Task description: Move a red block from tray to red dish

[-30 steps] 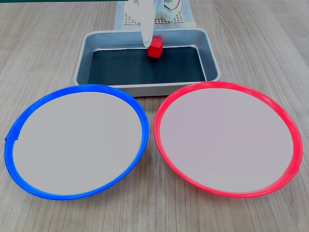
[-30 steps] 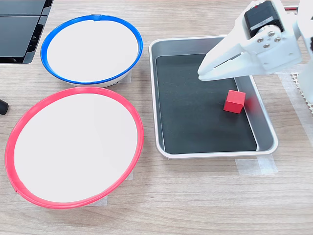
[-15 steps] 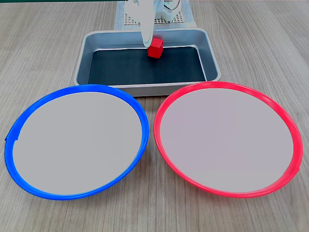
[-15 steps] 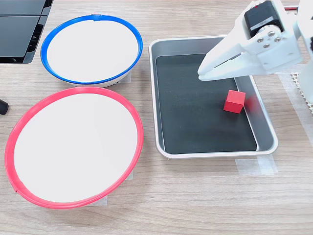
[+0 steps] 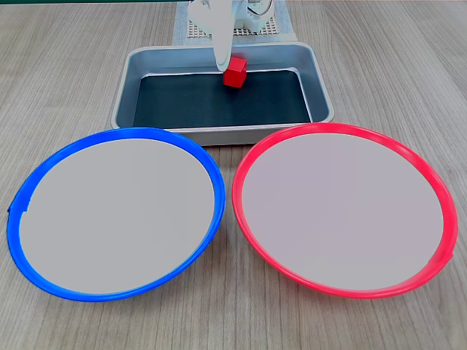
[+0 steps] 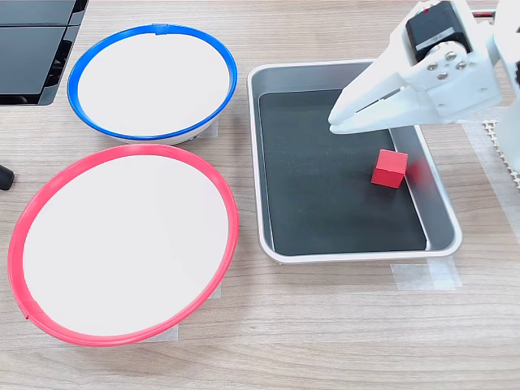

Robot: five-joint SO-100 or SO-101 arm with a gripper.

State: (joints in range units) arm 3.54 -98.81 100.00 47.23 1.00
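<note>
Red block [image 6: 389,168] sits on dark bottom of tray [image 6: 349,252], near its 3 o'clock wall in second exterior view. Claw [image 6: 335,123] hovers over tray at block's 10 o'clock, jaws nearly together, holding nothing. Red dish [image 5: 343,209] on worktop [image 5: 408,80], blue-rimmed plate [image 5: 113,211] beside it.

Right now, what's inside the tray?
The tray holds one red block on its dark bottom. The fingers overhang it and hide a strip of that bottom in the second exterior view.
</note>
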